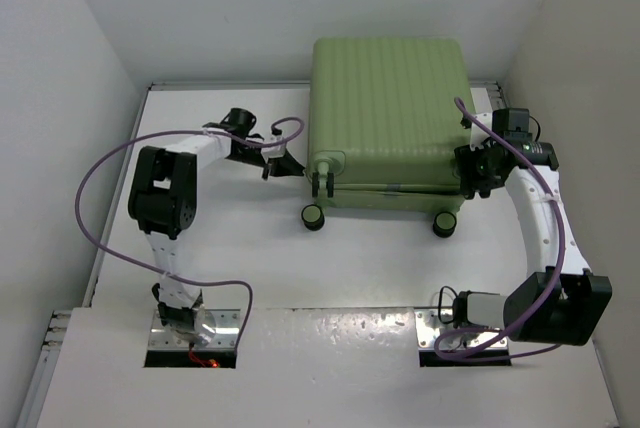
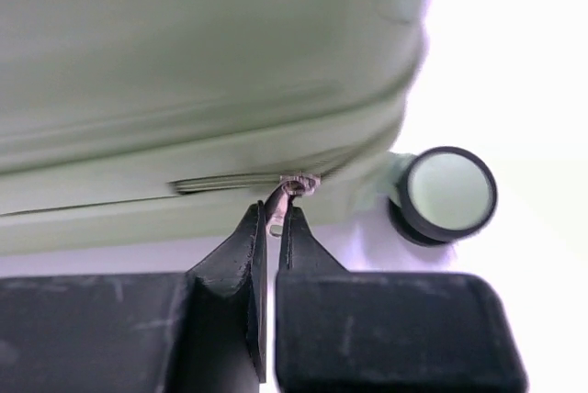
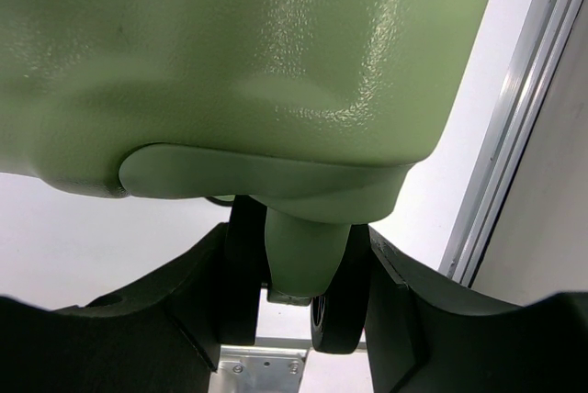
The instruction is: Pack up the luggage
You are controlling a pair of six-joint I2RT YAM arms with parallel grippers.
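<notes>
The luggage [image 1: 390, 108] is a light-green ribbed suitcase lying flat and closed at the back middle of the table, its black wheels [image 1: 313, 216] facing the arms. My left gripper [image 1: 288, 163] is at its left front corner. In the left wrist view it [image 2: 274, 214] is shut on the metal zipper pull [image 2: 299, 184] at the seam of the shell [image 2: 184, 62]. My right gripper [image 1: 470, 183] is at the right front corner. In the right wrist view it [image 3: 296, 246] is closed around a black twin wheel [image 3: 335, 315] and its green fork under the shell [image 3: 257, 62].
White walls enclose the table [image 1: 200, 238] on the left, back and right. An aluminium rail [image 3: 514, 136] runs along the right edge beside the suitcase. Purple cables loop off both arms. Metal base plates [image 1: 195, 333] sit at the near edge.
</notes>
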